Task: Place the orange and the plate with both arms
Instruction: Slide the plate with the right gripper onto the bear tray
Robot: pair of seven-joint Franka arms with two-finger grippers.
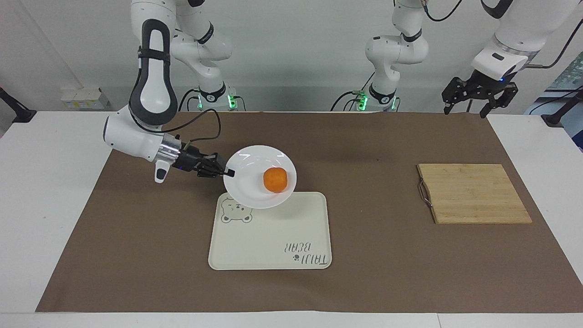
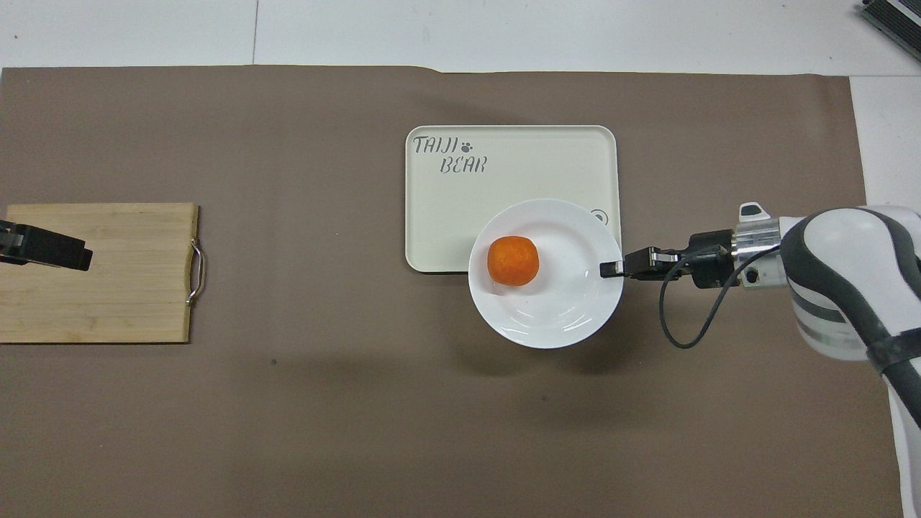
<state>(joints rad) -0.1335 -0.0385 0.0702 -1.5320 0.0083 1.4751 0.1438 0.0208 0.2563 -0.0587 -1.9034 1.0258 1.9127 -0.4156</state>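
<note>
The white plate [image 1: 248, 171] is lifted off the table with the orange [image 1: 275, 179] resting in its well. My right gripper [image 1: 227, 173] is shut on the plate's rim at the right arm's end and holds it over the edge of the cream tray [image 1: 273, 237] nearest the robots, partly covering the bear drawing. In the overhead view the plate [image 2: 554, 316], the orange [image 2: 512, 260] and the right gripper [image 2: 611, 269] show the same. My left gripper [image 1: 478, 102] is open, empty and waits raised at the left arm's end of the table.
A wooden cutting board [image 1: 473, 193] with a metal handle lies toward the left arm's end; the left gripper's tip [image 2: 43, 248] shows over it in the overhead view. A brown mat [image 1: 136, 250] covers the table.
</note>
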